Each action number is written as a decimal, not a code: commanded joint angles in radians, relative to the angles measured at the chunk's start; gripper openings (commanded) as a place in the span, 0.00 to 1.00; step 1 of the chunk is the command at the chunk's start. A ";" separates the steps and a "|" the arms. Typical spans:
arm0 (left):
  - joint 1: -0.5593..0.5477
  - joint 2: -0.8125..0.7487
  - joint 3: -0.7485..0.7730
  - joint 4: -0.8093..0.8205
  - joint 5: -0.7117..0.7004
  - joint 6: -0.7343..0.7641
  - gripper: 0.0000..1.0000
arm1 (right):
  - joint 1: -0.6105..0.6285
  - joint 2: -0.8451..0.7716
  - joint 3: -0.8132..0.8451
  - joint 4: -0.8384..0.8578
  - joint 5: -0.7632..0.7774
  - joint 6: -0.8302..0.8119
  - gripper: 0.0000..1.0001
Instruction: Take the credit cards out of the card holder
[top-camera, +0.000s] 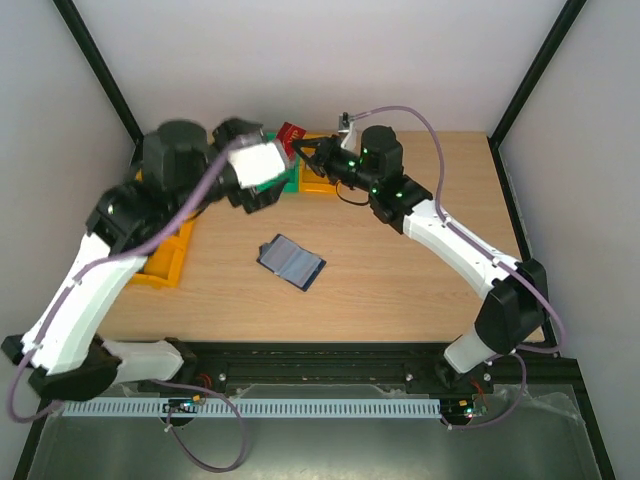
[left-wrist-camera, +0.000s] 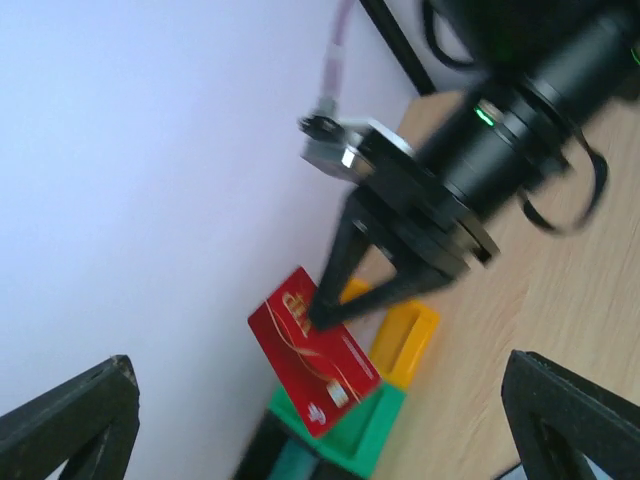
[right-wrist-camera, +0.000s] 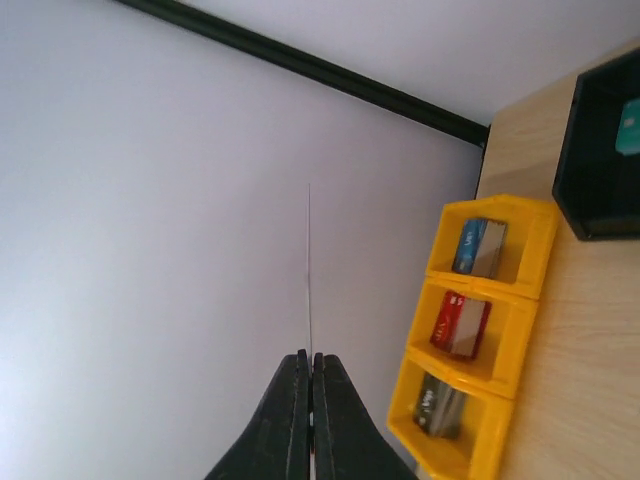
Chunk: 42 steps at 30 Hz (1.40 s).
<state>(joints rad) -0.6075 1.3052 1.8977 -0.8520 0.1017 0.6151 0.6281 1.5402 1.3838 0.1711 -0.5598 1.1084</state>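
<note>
The dark navy card holder (top-camera: 291, 262) lies unfolded on the middle of the table, its blue-grey pockets facing up. My right gripper (top-camera: 303, 150) is raised at the back of the table, shut on a red credit card (top-camera: 292, 135). The left wrist view shows that red card (left-wrist-camera: 335, 385) pinched at one corner by the right gripper (left-wrist-camera: 322, 315), hanging over a green bin. In the right wrist view the card (right-wrist-camera: 308, 270) is only a thin edge-on line rising from the shut fingertips (right-wrist-camera: 300, 375). My left gripper (top-camera: 280, 165) faces the card from close by, wide open and empty.
A green bin (left-wrist-camera: 375, 430) and a small orange bin (left-wrist-camera: 405, 340) stand under the held card by the back wall. A yellow three-compartment bin (right-wrist-camera: 520, 300) holds cards, with a black bin (right-wrist-camera: 600, 150) beside it. A yellow bin (top-camera: 165, 262) sits at the table's left edge.
</note>
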 joint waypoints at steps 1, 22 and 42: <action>-0.139 -0.262 -0.346 0.379 -0.365 0.537 0.99 | 0.001 -0.041 -0.018 0.146 0.053 0.211 0.02; -0.169 -0.365 -0.992 1.253 -0.335 1.070 0.66 | 0.098 -0.191 -0.088 0.116 0.100 0.180 0.02; -0.187 -0.363 -0.916 1.132 -0.407 0.769 0.02 | 0.111 -0.241 -0.032 0.029 0.118 0.015 0.02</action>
<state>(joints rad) -0.7879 0.9554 0.8986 0.3557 -0.2527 1.6215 0.7334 1.3399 1.2873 0.2359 -0.4614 1.2217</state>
